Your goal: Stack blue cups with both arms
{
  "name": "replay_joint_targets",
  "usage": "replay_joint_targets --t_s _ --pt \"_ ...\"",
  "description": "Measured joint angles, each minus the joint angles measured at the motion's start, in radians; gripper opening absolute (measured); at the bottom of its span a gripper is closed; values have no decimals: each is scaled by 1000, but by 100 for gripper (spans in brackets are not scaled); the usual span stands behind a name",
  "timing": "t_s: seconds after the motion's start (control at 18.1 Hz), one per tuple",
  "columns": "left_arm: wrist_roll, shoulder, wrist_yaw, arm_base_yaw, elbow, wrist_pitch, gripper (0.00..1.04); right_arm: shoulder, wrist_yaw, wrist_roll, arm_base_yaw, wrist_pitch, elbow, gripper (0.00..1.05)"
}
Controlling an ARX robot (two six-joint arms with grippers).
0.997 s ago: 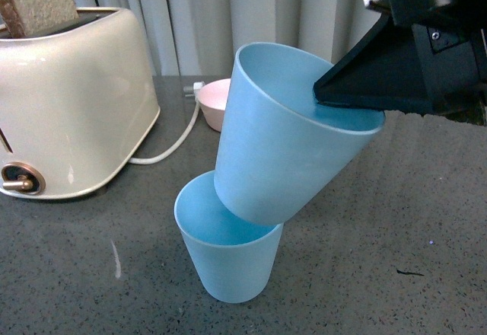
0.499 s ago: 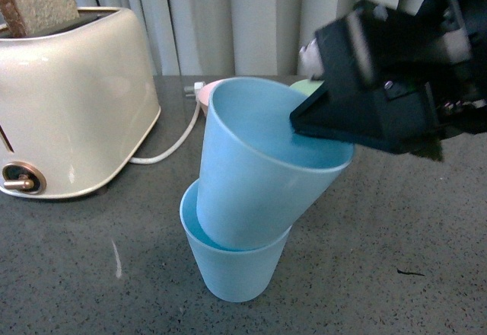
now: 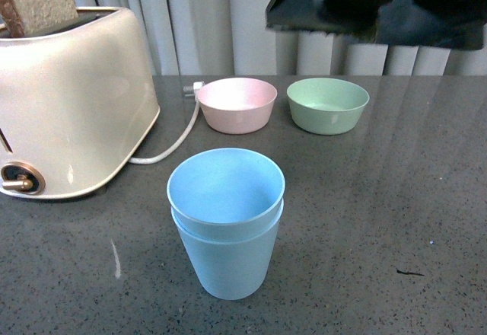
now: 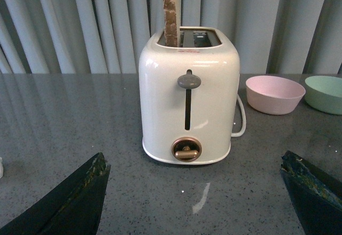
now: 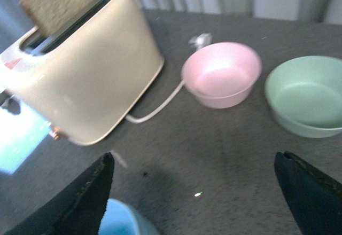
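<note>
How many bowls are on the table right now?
2: a pink bowl behind the stacked blue cups, beside the toaster, and a green bowl just to its right. None seems hidden.

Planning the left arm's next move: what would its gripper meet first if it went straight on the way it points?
Most likely the cream toaster, which stands directly ahead between the open jaws of the left gripper. Only bare table shows before it, though depth is unclear.

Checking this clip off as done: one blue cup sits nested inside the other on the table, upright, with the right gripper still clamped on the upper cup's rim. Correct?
Not quite. The cups are nested and upright, but the right gripper is open and off the cup, raised above the table. The front view shows the rim free.
</note>
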Motion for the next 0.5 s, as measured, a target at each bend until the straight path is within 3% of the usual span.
replay_joint_targets --t_s 0.06,0.17,0.22,0.39,0.5 --pt "0 0 -1 0 0 0 98 -40 35 51 -98 39 -31 100" --pt "0 0 0 0 0 0 98 -46 63 69 -154 76 -41 97" --pt "0 0 0 0 0 0 98 -55 116 73 -198 172 -75 96" --pt "0 0 0 0 0 0 98 -144 306 -43 -289 484 -281 76" --pt "0 0 -1 0 0 0 98 -288 280 -100 -389 519 -420 60"
